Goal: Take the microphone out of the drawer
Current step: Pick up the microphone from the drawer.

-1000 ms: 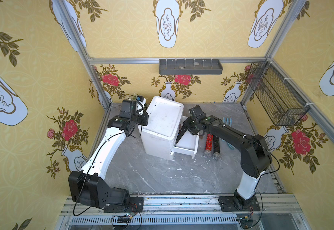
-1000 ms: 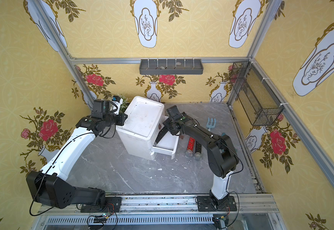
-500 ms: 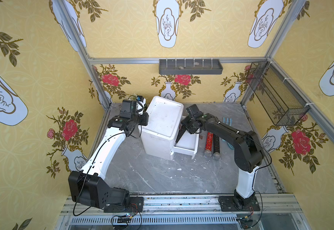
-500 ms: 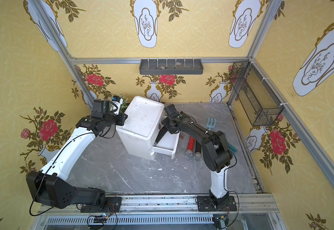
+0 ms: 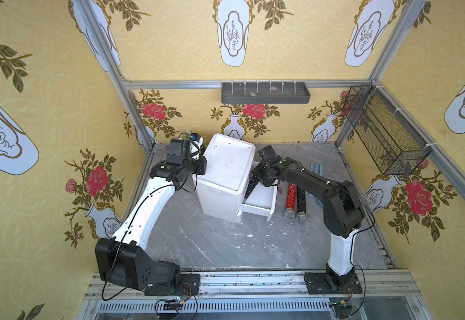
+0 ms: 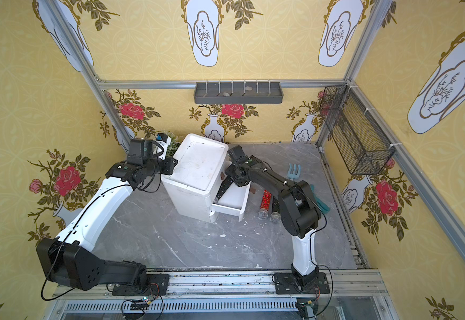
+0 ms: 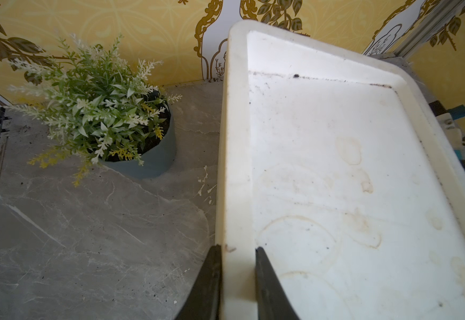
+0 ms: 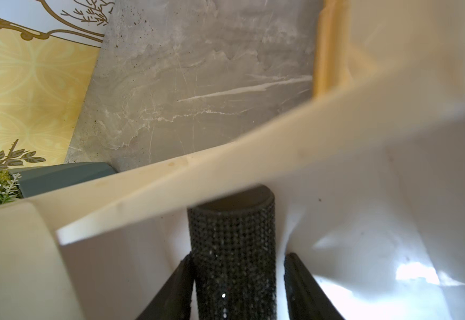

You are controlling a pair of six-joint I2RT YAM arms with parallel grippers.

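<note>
Straddling microphone (image 8: 234,238), right tool (image 8: 239,257) (drawer (image 5: 256,211) open).

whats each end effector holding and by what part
Left end effector clamps the top rim of the white drawer unit. Right end effector straddles the handle of the black microphone, one finger short: no grip yet.

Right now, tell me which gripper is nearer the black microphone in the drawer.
Right. The right gripper has its jaws on either side of the black microphone in the open drawer. The left gripper clamps the cabinet rim on the side opposite the drawer.
</note>
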